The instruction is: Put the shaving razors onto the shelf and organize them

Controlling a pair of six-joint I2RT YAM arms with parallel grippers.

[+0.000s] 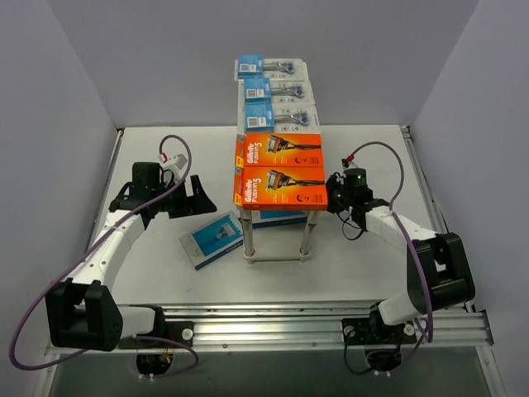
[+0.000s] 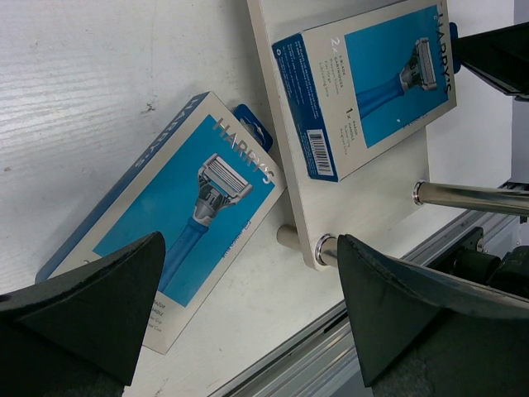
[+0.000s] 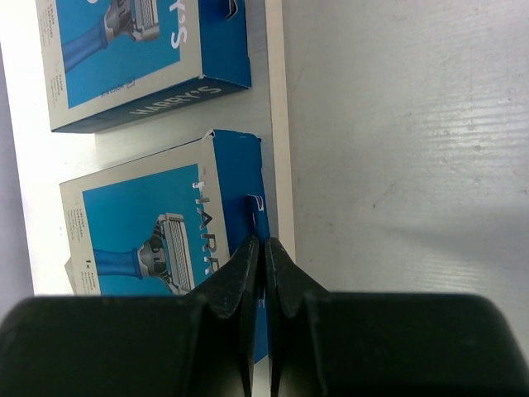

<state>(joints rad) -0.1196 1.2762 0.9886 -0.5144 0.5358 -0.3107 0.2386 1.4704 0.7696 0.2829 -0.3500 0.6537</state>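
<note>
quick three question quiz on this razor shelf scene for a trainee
1. True or false: the left tool is shut.
2. How many orange boxes lie on the top tier of the shelf? A one, B two, C four.
3. Which arm's tool is nearer the blue box lying on the table?
Key: 1 false; 2 B; 3 left.

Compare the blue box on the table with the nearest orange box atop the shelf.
The blue box lies on the table, skewed; the orange box sits atop the shelf, squared to its edges. The blue box reads Harry's; the orange box reads Gillette. Both lie flat, face up, picturing a razor.
</note>
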